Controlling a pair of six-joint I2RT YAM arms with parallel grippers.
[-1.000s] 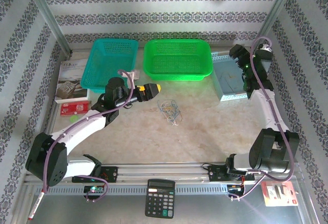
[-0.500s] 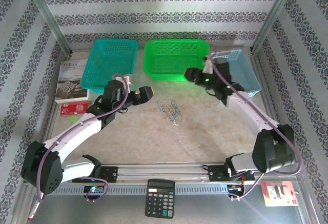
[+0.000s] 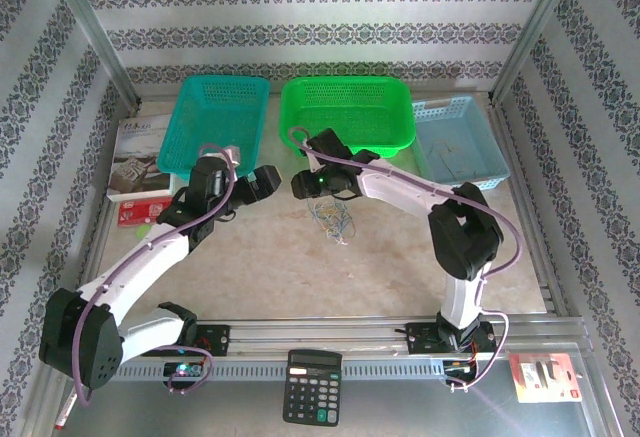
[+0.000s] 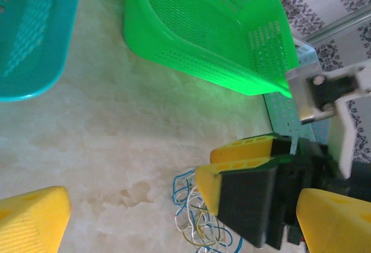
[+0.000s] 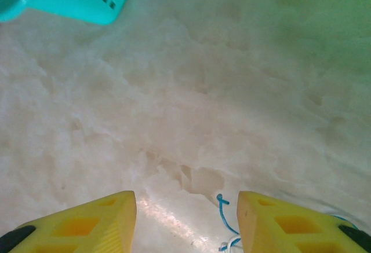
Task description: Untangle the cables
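- The teal basket (image 3: 215, 122) stands at the upper left of the overhead frame, apart from the work
- The left gripper (image 3: 268, 181) hovers just left of centre; in its wrist view the yellow fingers (image 4: 35, 218) are spread wide and hold nothing
- The right gripper (image 3: 303, 185) reaches across to the middle of the desk (image 3: 380, 257), almost nose to nose with the left one; its fingers (image 5: 87, 224) are also parted and empty, low over the marbled surface
- The cables (image 3: 335, 215), a small knot of bluish, yellow and whitish wire, lie loose on the desk just below and to the right of both grippers, in front of the green basket (image 3: 348, 112); one blue strand end shows between the right fingers at the bottom edge of that wrist view
- Likely trouble: with the two grippers this close, a small error in either reach could knock them together
- The wire is thin and floppy, so a closing pinch may catch several strands at once and tighten the knot, or slip off and drag the whole bundle across the desk
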